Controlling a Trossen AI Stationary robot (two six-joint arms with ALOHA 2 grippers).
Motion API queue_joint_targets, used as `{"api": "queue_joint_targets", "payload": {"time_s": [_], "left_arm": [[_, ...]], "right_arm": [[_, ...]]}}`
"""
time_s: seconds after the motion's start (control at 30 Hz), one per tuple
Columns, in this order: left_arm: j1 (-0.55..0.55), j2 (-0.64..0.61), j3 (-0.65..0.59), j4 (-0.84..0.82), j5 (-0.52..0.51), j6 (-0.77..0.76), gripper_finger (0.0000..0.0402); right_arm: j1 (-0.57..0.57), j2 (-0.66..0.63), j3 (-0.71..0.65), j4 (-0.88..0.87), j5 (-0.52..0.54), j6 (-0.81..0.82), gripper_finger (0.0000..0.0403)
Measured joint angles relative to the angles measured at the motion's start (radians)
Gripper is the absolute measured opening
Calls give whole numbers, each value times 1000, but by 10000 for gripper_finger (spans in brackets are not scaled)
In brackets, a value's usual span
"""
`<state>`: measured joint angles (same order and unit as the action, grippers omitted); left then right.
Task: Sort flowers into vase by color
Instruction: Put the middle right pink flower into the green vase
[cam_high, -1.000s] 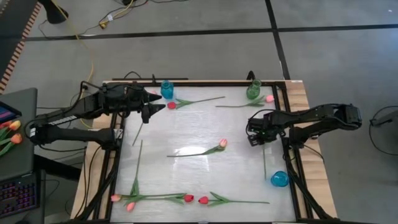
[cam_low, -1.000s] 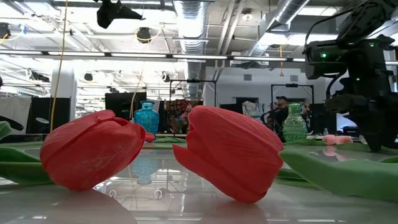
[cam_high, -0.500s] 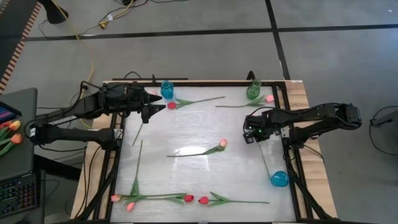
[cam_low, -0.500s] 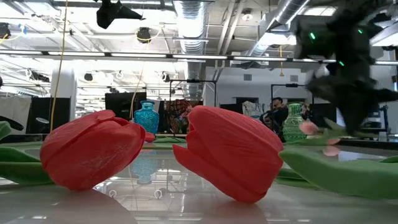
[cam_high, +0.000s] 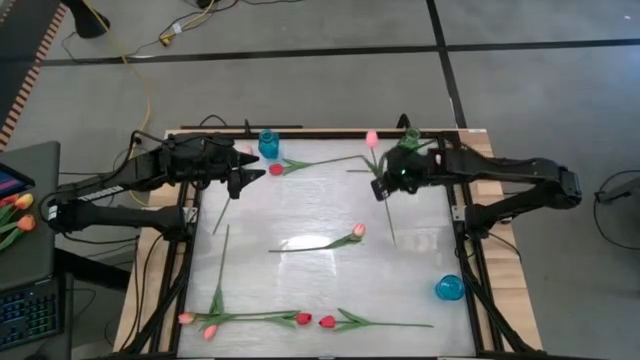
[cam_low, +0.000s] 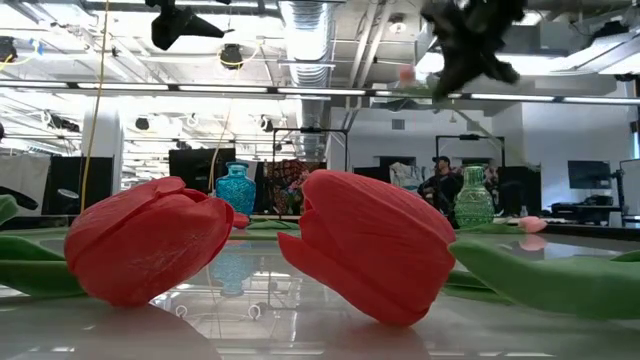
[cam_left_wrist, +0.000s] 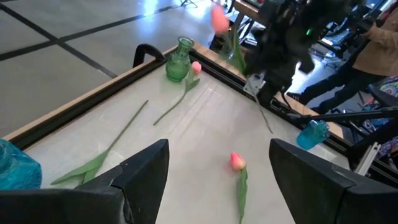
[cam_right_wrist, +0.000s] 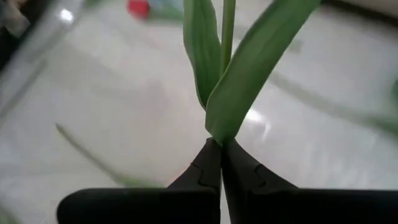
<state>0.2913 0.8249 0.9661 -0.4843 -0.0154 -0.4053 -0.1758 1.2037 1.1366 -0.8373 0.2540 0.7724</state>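
Observation:
My right gripper (cam_high: 381, 187) hangs high over the table's far right, beside the green vase (cam_high: 408, 146), shut on a pink tulip (cam_high: 371, 137). My left gripper (cam_high: 247, 176) waits open at the far left by a blue vase (cam_high: 268, 145). Flat on the table lie a red tulip (cam_high: 276, 169) at the far side, a pink one (cam_high: 358, 230) in the middle, another pink one (cam_left_wrist: 196, 67) beside the green vase, and several pink and red tulips (cam_high: 303, 318) along the near edge. My right gripper pinches the tulip's stem where the leaves spring from it (cam_right_wrist: 222, 134), between its two fingertips (cam_right_wrist: 208, 163). The fingers slant down from the table's right, across the stem. The tulip is lifted clear and tilted, head (cam_left_wrist: 219, 18) up, bare stem end (cam_high: 392, 243) trailing below.
A second blue vase (cam_high: 449, 288) stands at the near right corner. A bare green stem (cam_high: 222, 214) lies near the left edge. The black frame rail (cam_high: 460, 215) runs along the table's sides. People stand in the room beyond the table.
My right gripper has risen from the table near the right edge and swung toward the far edge and the green vase, turning as it went. The pink tulip, which lay along the right edge, has come up with it and now hangs tilted, head up.

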Motion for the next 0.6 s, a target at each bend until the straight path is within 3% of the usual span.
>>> {"api": "queue_joint_targets", "payload": {"time_s": [0.3,0.6], "left_arm": [[0,0,-1,0,0,0,265],[0,0,-1,0,-20,0,265]], "right_arm": [[-69,0,155,60,130,-310,30],[-223,-16,198,91,196,-466,32]]}}
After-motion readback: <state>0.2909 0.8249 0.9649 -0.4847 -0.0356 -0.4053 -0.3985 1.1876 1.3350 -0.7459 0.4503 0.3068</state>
